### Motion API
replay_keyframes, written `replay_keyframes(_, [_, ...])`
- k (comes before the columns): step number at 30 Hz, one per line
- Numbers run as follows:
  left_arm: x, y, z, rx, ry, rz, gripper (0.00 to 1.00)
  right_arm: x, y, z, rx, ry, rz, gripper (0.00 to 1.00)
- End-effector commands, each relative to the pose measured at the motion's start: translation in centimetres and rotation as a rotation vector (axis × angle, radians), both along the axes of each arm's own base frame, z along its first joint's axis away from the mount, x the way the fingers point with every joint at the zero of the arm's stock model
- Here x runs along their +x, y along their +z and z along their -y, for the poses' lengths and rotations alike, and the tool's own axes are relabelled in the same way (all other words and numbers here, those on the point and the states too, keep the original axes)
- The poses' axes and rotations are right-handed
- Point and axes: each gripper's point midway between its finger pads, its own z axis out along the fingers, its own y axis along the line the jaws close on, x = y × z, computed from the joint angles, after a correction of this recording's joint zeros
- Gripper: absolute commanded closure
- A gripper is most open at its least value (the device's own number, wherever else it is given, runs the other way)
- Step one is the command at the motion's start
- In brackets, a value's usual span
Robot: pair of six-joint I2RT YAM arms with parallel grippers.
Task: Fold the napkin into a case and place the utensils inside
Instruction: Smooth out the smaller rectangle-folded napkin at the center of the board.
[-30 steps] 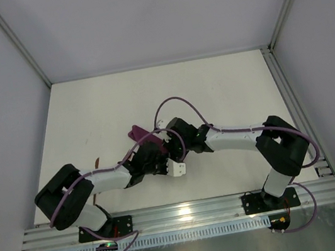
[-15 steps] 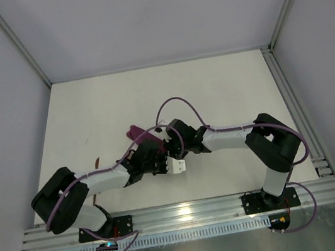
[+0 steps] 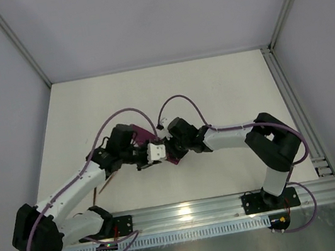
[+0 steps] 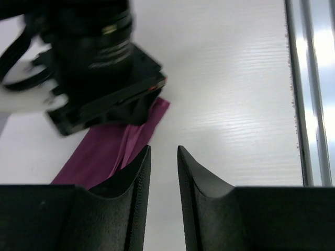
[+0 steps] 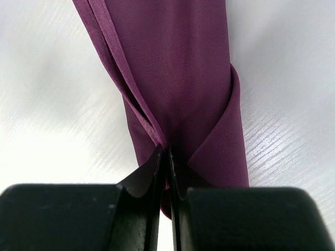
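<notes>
**One napkin, two end effectors**

One folded napkin [image 5: 178, 78] lies on the surface [image 4: 225, 104]. The right end effector [image 5: 166, 157] pinches its fold (fingers almost touching). The left end effector [image 4: 163, 172] stands slightly parted and empty, with the cloth just ahead-left.

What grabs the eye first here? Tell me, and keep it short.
The plum-purple napkin, folded into a narrow strip, lies on the white table where both arms meet. The right claw pinches the strip's folded end. The left claw sits close by with its fingers slightly parted, holding nothing.
</notes>
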Motion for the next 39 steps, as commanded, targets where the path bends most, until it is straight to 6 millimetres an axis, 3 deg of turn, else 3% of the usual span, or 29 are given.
replay_keyframes(1, [0.3, 3.1, -2.1, -0.086, 0.082, -0.172, 0.72, -0.9, -2.7, 2.3, -0.094, -0.024, -0.049, 0.87])
replay_keyframes(6, [4.9, 3.6, -4.4, -0.124, 0.277, -0.204, 0.75, -0.8, -2.4, 2.0, -0.081, -0.019, -0.043, 0.86])
replay_keyframes(7, [7.1, 3.9, -5.2, -0.149, 0.346, -0.163, 0.75, -0.7, -2.4, 2.0, -0.08, -0.021, -0.039, 0.85])
replay_keyframes(9, [10.2, 2.1, -6.8, -0.115, 0.544, -0.165, 0.75, -0.7, -2.3, 2.0, -0.076, -0.023, -0.038, 0.84])
replay_keyframes(10, [11.9, 2.4, -6.8, -0.144, 0.607, -0.142, 0.75, -0.7, -2.3, 2.0, -0.075, -0.022, -0.036, 0.83])
replay_keyframes(13, [14.7, 0.1, -7.4, -0.099, 0.723, -0.155, 0.75, -0.7, -2.2, 1.9, -0.069, -0.019, -0.036, 0.83])
replay_keyframes(15, [16.4, 0.0, -7.2, -0.101, 0.762, -0.169, 0.75, -0.7, -2.1, 1.9, -0.065, -0.021, -0.035, 0.82])
replay_keyframes(16, [17.0, -1.5, -7.5, -0.064, 0.793, -0.193, 0.75, -0.6, -2.0, 1.8, -0.062, -0.021, -0.033, 0.82])
replay_keyframes(18, [18.1, -1.9, -7.4, -0.061, 0.817, -0.193, 0.75, -0.6, -1.8, 1.7, -0.056, -0.021, -0.028, 0.82])
replay_keyframes(22, [19.3, -5.0, -8.3, 0.02, 0.88, -0.216, 0.78, -0.6, -1.6, 1.7, -0.049, -0.02, -0.022, 0.79])
replay_keyframes(27, [19.2, -5.5, -8.4, 0.039, 0.883, -0.243, 0.78, -0.2, -0.7, 1.2, -0.031, -0.01, -0.006, 0.73])
replay_keyframes(30, [18.8, -6.4, -8.7, 0.08, 0.878, -0.266, 0.79, 0.0, 0.7, 0.9, -0.011, -0.005, 0.011, 0.62])
replay_keyframes(34, [18.1, -7.5, -8.9, 0.11, 0.862, -0.284, 0.79, 0.2, 4.0, 0.2, 0.05, 0.011, 0.05, 0.43])
replay_keyframes(39, [17.3, -7.9, -8.9, 0.11, 0.835, -0.285, 0.8, 0.5, 11.4, -1.2, 0.175, 0.067, 0.15, 0.34])
